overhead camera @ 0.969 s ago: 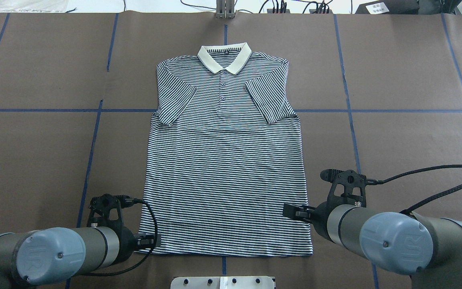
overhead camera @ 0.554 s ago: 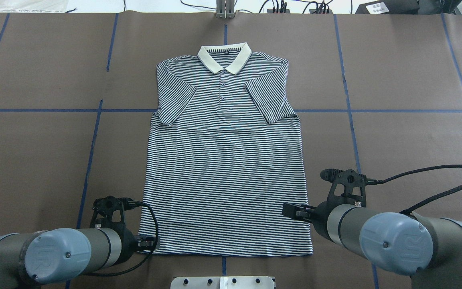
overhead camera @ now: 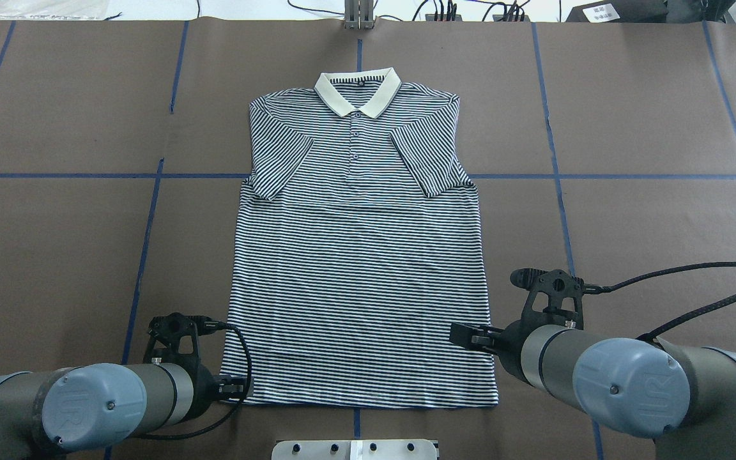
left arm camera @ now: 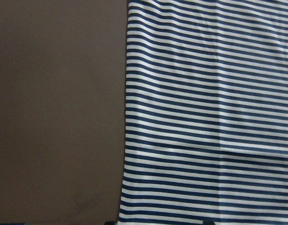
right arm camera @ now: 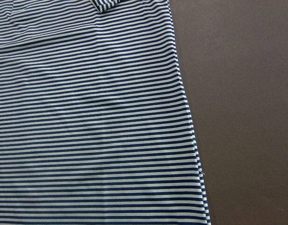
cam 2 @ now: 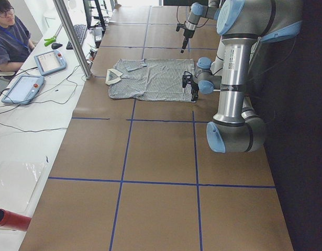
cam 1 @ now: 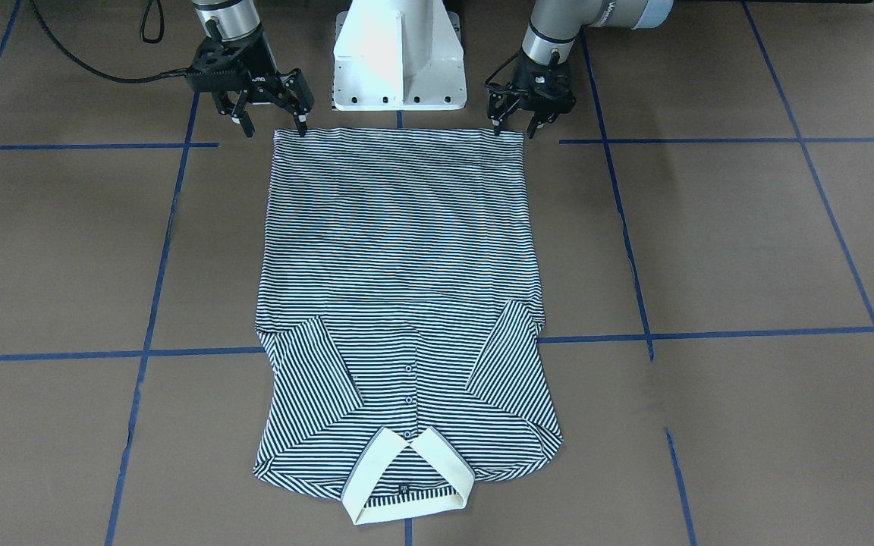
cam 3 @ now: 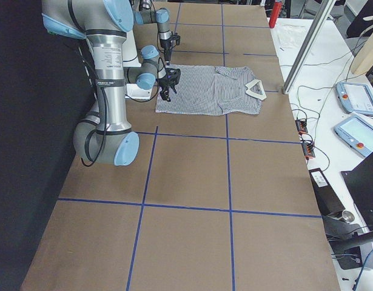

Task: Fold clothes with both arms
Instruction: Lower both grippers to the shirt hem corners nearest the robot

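Reading the overhead view as a clock face, we find the left gripper (overhead camera: 235, 386) at about 7 o'clock, low over the brown table (overhead camera: 55, 243), with its tips at the shirt's near left corner. From the front view its jaws stand apart with nothing between them, one finger on either side of that corner; we cannot tell whether they touch the cloth. In the middle lies the shirt (overhead camera: 358, 268), flat and face up, buttons showing. Its collar (overhead camera: 358, 96) points to 12 o'clock and its hem (overhead camera: 368, 402) runs straight across at 6 o'clock, just in front of the white base (cam 1: 399, 68). Both sleeves (overhead camera: 282, 166) are folded inward over the chest, at roughly 11 and 1 o'clock. At about 5 o'clock we see the right gripper (overhead camera: 467, 337) by the shirt's near right corner. Its jaws are spread wider than the left one's and hold nothing. In the front view one finger sits over the hem and the other outside the shirt's edge. Each wrist camera shows only striped cloth, its side edge and bare table.
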Robot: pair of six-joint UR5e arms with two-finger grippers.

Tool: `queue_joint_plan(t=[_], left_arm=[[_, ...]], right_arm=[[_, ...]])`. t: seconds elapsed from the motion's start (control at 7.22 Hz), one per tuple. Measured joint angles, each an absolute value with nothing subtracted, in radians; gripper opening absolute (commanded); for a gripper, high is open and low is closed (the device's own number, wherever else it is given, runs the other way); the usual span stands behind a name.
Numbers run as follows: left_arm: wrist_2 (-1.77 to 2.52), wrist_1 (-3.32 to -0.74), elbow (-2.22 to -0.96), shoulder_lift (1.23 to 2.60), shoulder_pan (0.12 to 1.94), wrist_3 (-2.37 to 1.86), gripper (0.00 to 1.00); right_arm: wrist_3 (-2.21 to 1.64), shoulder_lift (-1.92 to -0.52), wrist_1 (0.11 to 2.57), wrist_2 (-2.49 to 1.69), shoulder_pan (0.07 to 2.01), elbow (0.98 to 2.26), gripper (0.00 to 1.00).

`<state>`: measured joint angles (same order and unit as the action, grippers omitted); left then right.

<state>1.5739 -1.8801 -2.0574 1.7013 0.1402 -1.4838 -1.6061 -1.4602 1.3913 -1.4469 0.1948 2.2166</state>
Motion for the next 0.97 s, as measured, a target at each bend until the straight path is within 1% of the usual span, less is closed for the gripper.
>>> queue_joint_plan(t=[0.28,0.69,0.83,0.97], left_arm=[[1.572,-1.880,-2.052,1.701,0.133,-1.485,0.69],[1.572,-1.881,-2.033,1.703,0.128,-1.485,0.64],[1.573,-1.883,-2.028,1.704,0.127,-1.485,0.57],[1.573,-1.883,-2.027,1.706,0.125,-1.485,0.45]], right_arm=[[-1.606,-1.465,1.391,-1.444,0.195,2.217,0.99],[-1.607,-1.467,1.391,-1.444,0.195,2.217,0.99],[-1.607,-1.467,1.391,-1.443,0.195,2.217,0.99],[-1.607,-1.467,1.391,-1.443,0.195,2.217,0.99]])
